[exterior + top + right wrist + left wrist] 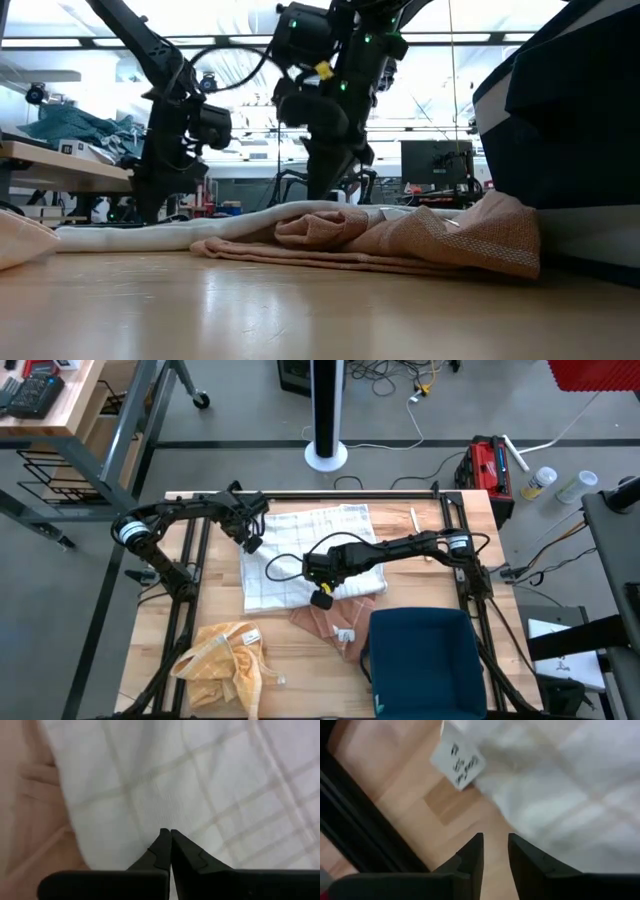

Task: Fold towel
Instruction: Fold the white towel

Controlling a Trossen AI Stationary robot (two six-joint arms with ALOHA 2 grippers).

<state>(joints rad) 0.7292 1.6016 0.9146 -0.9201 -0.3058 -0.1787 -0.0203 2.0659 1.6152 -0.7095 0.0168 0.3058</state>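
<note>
White checked towel [300,560], right gripper [170,836] closed (empty) above it, left gripper [495,845] slightly parted

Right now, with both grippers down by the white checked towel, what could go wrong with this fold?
1. The white checked towel overlaps the pink cloth, so a low grab by the right gripper, shut above that edge, might catch both.
2. The left gripper, slightly open, sits over bare table beside the towel's tagged corner; closing there would probably miss the fabric.
3. The towel lies slightly wrinkled, so a fold could come out crooked.
</note>
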